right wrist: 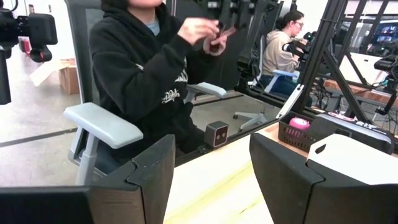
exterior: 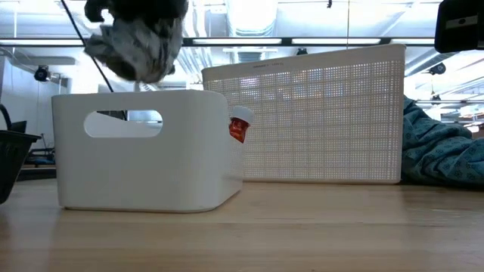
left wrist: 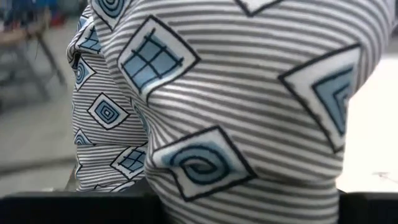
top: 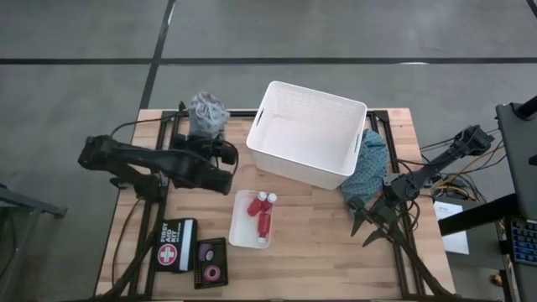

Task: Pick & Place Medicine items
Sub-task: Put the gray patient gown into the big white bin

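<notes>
Red bottles with white caps (top: 263,211) lie in a small white tray (top: 240,235) near the table's middle; one bottle (exterior: 239,127) shows past the tray's corner in the low view. Pink tape rolls (top: 210,262) sit in a dark tray at the near left. My left gripper (top: 210,134) is shut on a bunched grey striped cloth (top: 207,113), high over the far left, beside the big white basket (top: 306,134). The cloth (left wrist: 236,112) fills the left wrist view. My right gripper (top: 369,228) waits open at the right, holding nothing. My left gripper holds the striped cloth bunched up, in several layers; the cloth itself hides the place of contact. The cloth (exterior: 140,41) hangs crumpled below and in front of the dark fingers (exterior: 136,9), lifted well clear of the table.
A teal cloth (top: 372,161) lies against the big basket's right side. A black first aid kit (top: 176,243) lies at the near left by the dark tray. A person sits on a chair (right wrist: 143,74) beyond the table. Bare wood shows at the near right.
</notes>
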